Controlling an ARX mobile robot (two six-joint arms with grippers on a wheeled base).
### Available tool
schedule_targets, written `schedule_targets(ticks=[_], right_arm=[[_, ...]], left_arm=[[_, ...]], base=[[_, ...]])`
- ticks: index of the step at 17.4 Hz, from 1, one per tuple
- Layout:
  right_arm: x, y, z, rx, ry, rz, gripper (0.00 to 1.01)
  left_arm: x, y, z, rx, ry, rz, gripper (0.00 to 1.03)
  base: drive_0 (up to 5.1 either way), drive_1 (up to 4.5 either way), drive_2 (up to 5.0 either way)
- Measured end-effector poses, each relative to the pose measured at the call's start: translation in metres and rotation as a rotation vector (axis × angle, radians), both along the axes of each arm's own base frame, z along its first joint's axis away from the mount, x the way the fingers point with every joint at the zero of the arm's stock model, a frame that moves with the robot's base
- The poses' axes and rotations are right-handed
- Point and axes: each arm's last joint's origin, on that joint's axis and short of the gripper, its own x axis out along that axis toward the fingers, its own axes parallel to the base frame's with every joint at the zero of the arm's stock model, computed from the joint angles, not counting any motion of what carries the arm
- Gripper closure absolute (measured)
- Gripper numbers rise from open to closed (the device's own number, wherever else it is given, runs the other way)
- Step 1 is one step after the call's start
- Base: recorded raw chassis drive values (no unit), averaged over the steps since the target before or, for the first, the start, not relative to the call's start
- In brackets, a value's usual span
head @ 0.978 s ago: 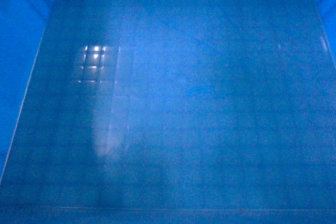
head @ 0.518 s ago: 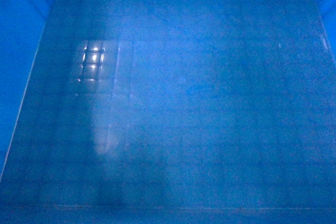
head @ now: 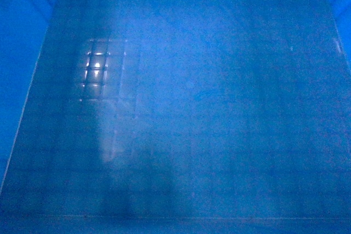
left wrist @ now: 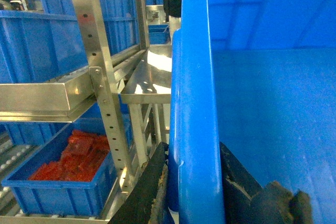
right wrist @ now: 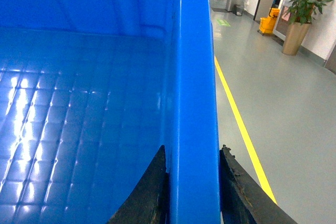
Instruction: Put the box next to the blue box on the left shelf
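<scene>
Between each arm's fingers sat a side wall of the box (head: pixel 186 108): left fingers (left wrist: pixel 157 182) and right fingers (right wrist: pixel 231 182) clamped opposite rims, box carried; shelf (left wrist: pixel 10 156) lay left of left fingers.

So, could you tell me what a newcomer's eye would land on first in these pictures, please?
The big blue box fills the whole head view, its gridded floor catching one bright glare patch at upper left. Both wrist views show dark fingers pinching its thick rim, the left gripper on one wall and the right gripper on the opposite one. Left of the box, a metal rack holds a blue bin of red parts.
</scene>
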Motion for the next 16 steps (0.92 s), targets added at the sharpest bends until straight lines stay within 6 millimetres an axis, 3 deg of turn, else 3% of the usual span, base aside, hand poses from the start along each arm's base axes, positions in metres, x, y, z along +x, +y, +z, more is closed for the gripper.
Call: schedule_targets(ticks=[16], right_arm=[[-0.0001, 0.0000, 0.0001, 0.000, -0.001, -0.001, 0.80]], left_arm=[[-0.0002, 0.0001, 0.0004, 0.000, -0.003, 0.000, 0.84]], base=[[-0.1, 4.21, -4.4]])
